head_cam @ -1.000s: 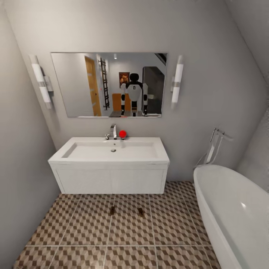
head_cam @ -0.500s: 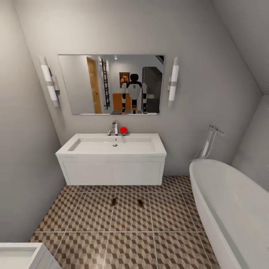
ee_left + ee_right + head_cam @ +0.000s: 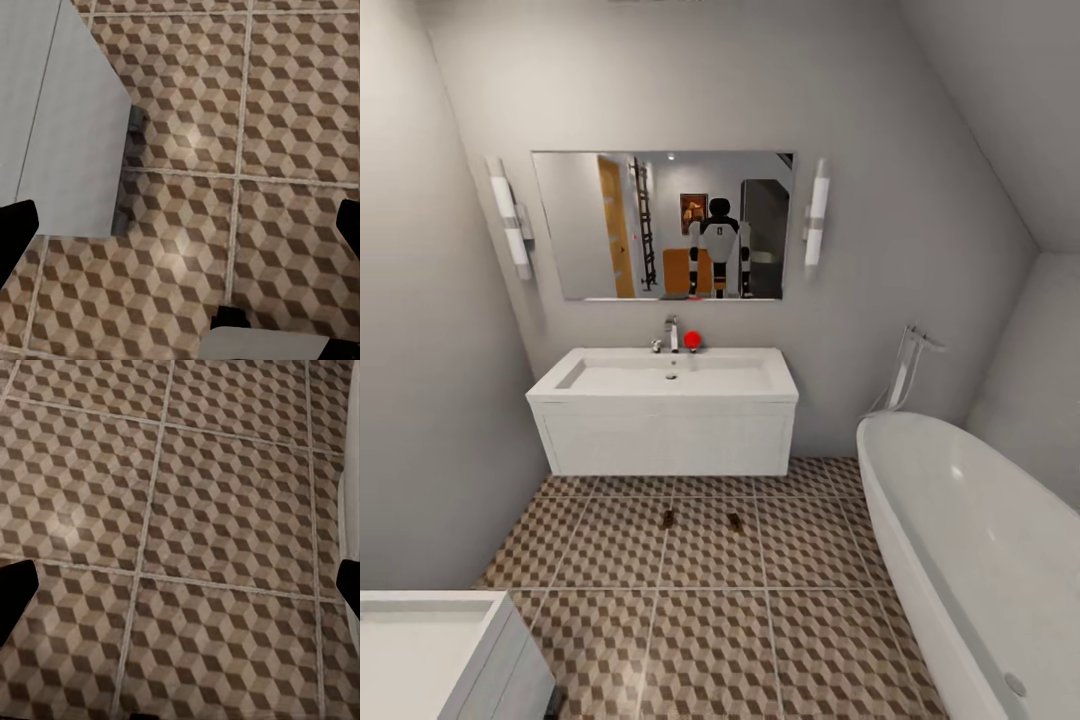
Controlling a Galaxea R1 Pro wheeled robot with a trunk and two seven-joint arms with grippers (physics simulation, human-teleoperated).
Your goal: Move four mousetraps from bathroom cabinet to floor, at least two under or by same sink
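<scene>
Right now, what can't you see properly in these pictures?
- Two mousetraps, head view: too small to show details.
- Bathtub, head view: cut off by the right and bottom edges.
- White unit, head view: cut off by the corner.
- Left gripper, right gripper, wrist views: fingers cut off by the edges.

Soft even light, faint shadows, sharp

left hand spread, right hand spread
</scene>
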